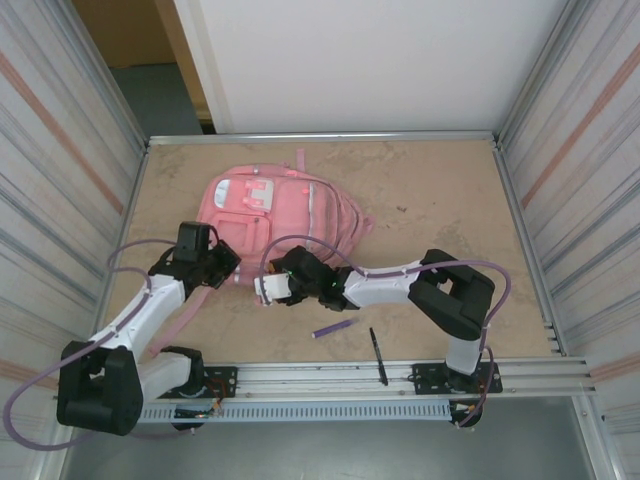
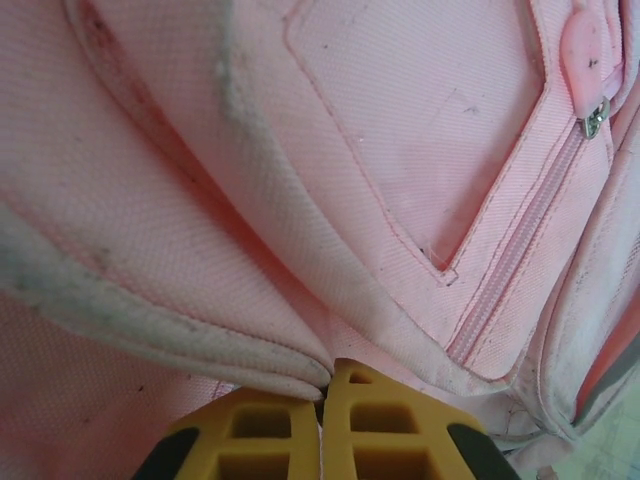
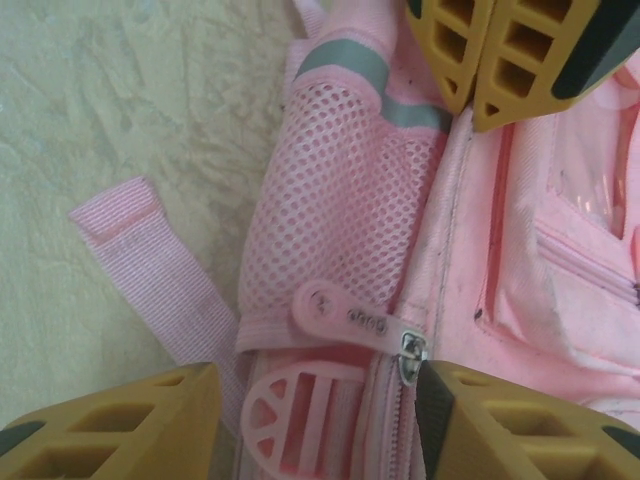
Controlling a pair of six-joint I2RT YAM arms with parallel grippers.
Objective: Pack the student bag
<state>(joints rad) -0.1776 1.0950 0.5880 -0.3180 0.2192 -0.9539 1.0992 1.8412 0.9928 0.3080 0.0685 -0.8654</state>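
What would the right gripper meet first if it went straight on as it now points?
Probably the pink zip pull on the student bag, lying just ahead between the right gripper's open fingers; depth is unclear.

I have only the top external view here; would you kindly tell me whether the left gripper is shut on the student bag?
Observer: Yes. In the left wrist view the left gripper is shut, pinching a fold of the student bag.
Operator: Thank you. How does the right gripper stand?
Observer: The right gripper is open, with a pink zip pull just ahead of the gap between its jaws.
Operator: What lies beside that pull?
Observer: A mesh side pocket with a grey band across its top.
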